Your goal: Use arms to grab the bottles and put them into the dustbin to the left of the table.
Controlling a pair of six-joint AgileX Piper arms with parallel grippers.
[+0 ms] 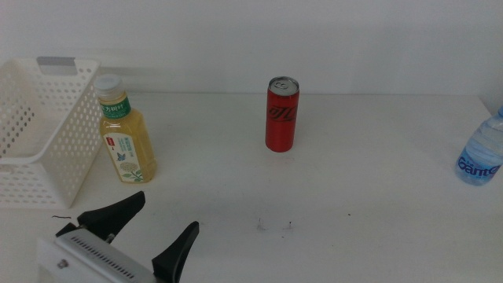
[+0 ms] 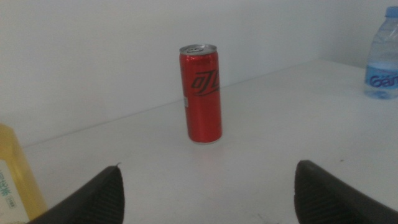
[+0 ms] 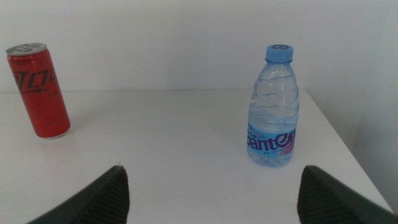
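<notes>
The left tool [image 1: 134, 236] is seen low in the middle view, toward 7 o'clock, with its two dark jaws spread well apart and nothing between them; the right tool [image 3: 211, 193] is out of the middle view, but its jaws are shown apart and empty in its own wrist view.

Three containers stand upright on the plain white table [image 1: 369, 196], none yet in the white perforated plastic basket [image 1: 39, 134], which sits at 9 o'clock by the table's left edge. The yellow tea bottle with white cap and green label [image 1: 126, 134] stands just beside the basket's near corner, at about 12 o'clock from the left tool and nearest to it; the slim red can [image 1: 282, 114] stands near the centre, at roughly 1 o'clock from that tool and well apart; the clear blue-capped water bottle [image 1: 481, 153] is cut by the frame at 3 o'clock.

In the left wrist view the can is centred between the jaws, while the tea bottle shows only at the edge; a reach for the tea bottle is judged likely. Its long axis is vertical, so a level approach with the jaws either side of the body would be called for. The water bottle is judged to fall to the right arm, being ahead of its jaws, right of centre.
</notes>
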